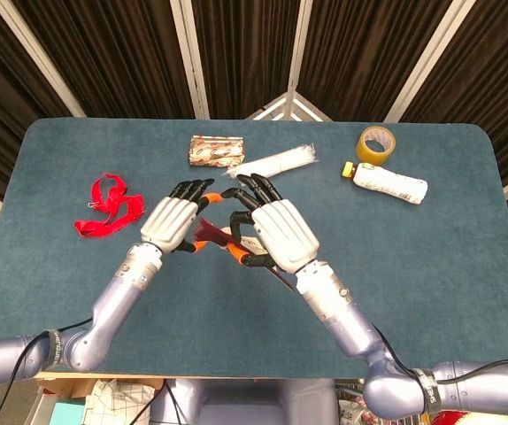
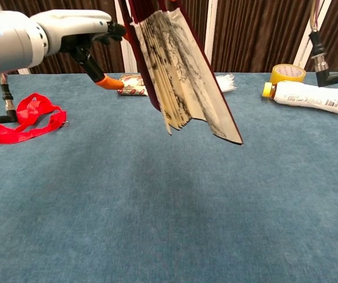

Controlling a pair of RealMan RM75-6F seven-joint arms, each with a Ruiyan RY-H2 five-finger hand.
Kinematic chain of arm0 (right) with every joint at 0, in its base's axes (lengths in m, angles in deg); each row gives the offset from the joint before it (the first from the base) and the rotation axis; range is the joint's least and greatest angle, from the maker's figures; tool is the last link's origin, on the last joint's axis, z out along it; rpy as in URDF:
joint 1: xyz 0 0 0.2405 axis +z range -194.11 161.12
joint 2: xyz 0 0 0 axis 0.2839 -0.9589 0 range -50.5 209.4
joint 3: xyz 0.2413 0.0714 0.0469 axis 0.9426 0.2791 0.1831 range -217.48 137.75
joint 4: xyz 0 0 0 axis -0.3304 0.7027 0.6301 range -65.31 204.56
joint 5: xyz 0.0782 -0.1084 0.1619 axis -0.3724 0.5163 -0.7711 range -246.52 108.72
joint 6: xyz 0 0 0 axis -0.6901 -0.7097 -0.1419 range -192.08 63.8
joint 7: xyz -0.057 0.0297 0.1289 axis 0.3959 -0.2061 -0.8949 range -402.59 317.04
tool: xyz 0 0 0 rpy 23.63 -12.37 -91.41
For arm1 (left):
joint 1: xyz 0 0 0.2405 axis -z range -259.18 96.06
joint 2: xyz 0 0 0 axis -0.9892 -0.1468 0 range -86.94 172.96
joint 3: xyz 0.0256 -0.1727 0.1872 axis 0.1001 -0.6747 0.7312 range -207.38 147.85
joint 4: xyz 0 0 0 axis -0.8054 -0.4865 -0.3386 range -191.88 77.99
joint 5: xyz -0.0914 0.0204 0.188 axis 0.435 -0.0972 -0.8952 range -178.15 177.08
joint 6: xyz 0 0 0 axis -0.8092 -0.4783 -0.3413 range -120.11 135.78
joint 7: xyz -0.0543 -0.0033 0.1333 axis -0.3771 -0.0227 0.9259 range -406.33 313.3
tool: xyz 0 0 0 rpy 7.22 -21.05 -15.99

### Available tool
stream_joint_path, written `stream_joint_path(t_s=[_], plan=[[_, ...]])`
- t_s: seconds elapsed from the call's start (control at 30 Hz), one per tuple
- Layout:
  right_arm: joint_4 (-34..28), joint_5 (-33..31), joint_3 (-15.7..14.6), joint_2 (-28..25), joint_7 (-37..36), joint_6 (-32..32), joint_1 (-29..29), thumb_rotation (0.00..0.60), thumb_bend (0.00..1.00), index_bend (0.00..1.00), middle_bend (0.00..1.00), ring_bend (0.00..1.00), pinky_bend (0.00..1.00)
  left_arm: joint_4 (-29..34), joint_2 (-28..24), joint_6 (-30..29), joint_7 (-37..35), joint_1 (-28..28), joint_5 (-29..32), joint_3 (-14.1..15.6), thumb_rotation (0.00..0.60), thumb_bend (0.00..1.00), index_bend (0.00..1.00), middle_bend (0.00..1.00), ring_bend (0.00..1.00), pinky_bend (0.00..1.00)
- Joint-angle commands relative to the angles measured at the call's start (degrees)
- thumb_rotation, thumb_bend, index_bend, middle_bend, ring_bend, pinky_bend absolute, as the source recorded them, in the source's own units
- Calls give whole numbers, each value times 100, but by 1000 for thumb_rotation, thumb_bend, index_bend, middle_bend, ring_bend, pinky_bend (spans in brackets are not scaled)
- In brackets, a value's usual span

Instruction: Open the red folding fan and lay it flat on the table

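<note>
The red folding fan [image 2: 184,79] hangs above the table, partly spread, its printed paper leaves fanning down to the right between dark red guards. My right hand [image 1: 273,232] holds it near the pivot end; in the head view only a strip of the fan [image 1: 208,232] shows between the two hands. The chest view cuts my right hand off at the top. My left hand [image 1: 173,222] has come in beside the fan's left guard, fingers apart. In the chest view the left hand [image 2: 75,30] has its fingertips by the guard and its thumb hanging well below, with nothing gripped.
A red strap [image 1: 108,205] lies at the left of the blue table [image 1: 431,266]. Along the far side are a wrapped packet [image 1: 216,150], a white bundle [image 1: 276,164], a yellow tape roll [image 1: 375,144] and a white bottle [image 1: 387,181].
</note>
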Motion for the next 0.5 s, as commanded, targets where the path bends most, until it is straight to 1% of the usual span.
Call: stream_joint_path(t_s=[0.03, 0.17, 0.4, 0.43, 0.47, 0.5], plan=[[-3, -4, -25, -14, -44, -33, 11, 600, 442, 774, 245, 73, 0, 43, 20, 49, -35, 57, 41, 31, 600, 425, 238, 12, 0, 0], [-17, -29, -56, -41, -101, -93, 32, 600, 442, 774, 246, 73, 0, 119, 42, 124, -48, 164, 175, 101, 600, 427, 289, 18, 0, 0], [-93, -34, -118, -63, -134, -169, 96, 600, 442, 774, 246, 73, 0, 115, 276, 3, 19, 326, 297, 245, 600, 441, 360, 37, 0, 0], [-100, -31, -128, -63, -135, -184, 108, 600, 442, 774, 246, 73, 0, 111, 333, -36, 20, 345, 299, 265, 600, 445, 378, 41, 0, 0], [-111, -29, -137, -63, -137, -191, 117, 600, 442, 775, 246, 73, 0, 113, 392, -58, 30, 366, 279, 290, 600, 453, 423, 51, 0, 0], [-123, -31, -145, -66, -139, -202, 122, 600, 442, 775, 246, 73, 0, 91, 452, -128, 56, 378, 247, 310, 600, 463, 492, 70, 0, 0]])
